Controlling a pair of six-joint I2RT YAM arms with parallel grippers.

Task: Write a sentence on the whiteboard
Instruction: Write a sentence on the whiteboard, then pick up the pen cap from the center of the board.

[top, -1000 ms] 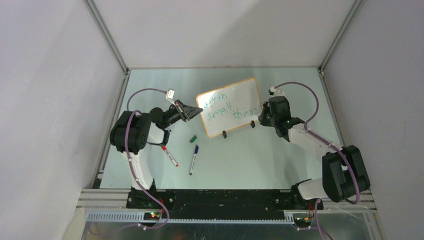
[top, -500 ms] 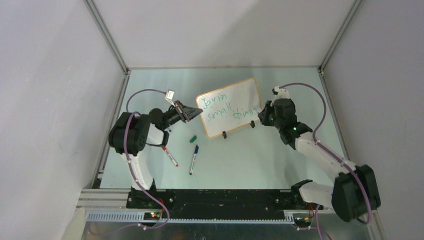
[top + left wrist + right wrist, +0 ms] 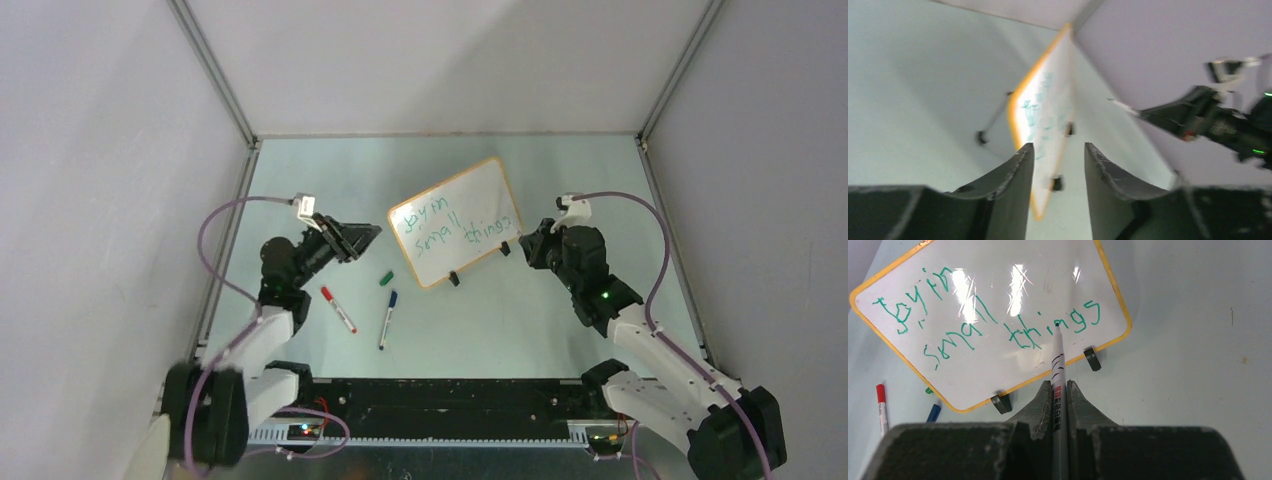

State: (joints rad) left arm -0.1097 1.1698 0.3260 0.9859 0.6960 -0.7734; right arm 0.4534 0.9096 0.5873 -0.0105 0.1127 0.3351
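The whiteboard (image 3: pixel 470 205) stands tilted on two black clip feet at mid table, its orange frame showing edge-on in the left wrist view (image 3: pixel 1040 107). On it the sentence (image 3: pixel 988 322) reads "Joy in small things" in green, in two lines. My right gripper (image 3: pixel 1059 386) is shut on a grey marker (image 3: pixel 1058 362), whose tip hangs just short of the word "things". From above, the right gripper (image 3: pixel 530 247) sits off the board's right edge. My left gripper (image 3: pixel 368 236) stands open and empty a little left of the board, whose near edge shows between its fingers (image 3: pixel 1015 170).
A red-capped marker (image 3: pixel 338 310), a blue marker (image 3: pixel 387 318) and a small green cap (image 3: pixel 385 278) lie on the table in front of the board. Grey enclosure walls close in the left, right and far sides.
My left gripper has opened, risen from beside the board's left edge and drawn back to the left. The right arm has raised the gripper that holds the marker.
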